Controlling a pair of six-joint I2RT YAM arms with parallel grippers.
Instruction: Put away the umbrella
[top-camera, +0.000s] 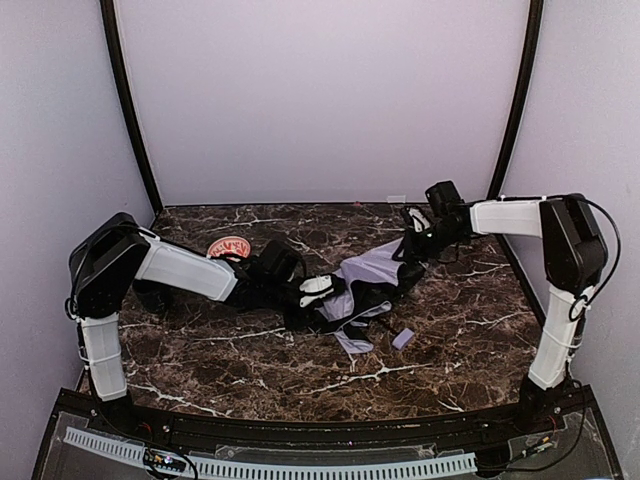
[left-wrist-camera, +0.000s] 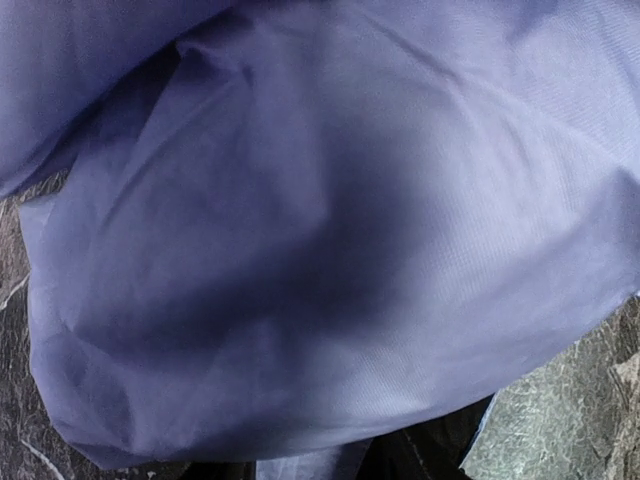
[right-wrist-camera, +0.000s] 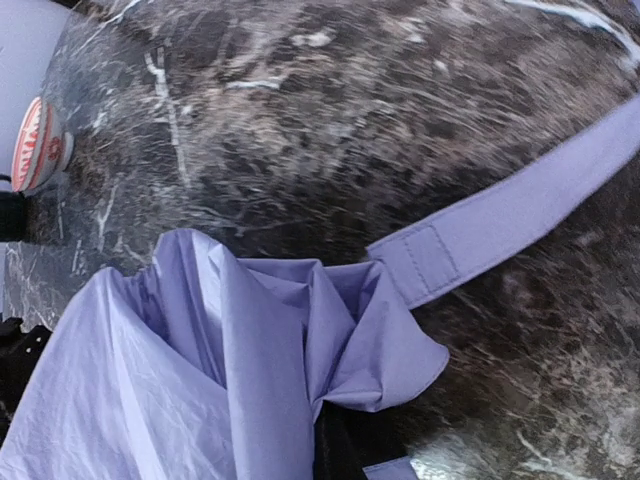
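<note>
Umbrella (top-camera: 368, 272): lay crumpled at table (top-camera: 300, 375) centre. Your left gripper (top-camera: 320, 287) sat against its fabric, opening untellable; right gripper (top-camera: 411, 249), jaws together, at its far edge.

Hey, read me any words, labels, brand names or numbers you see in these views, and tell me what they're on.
None can be read. The umbrella fabric and its strap are plain, and the red marks on the bowl are too small to tell.
</note>
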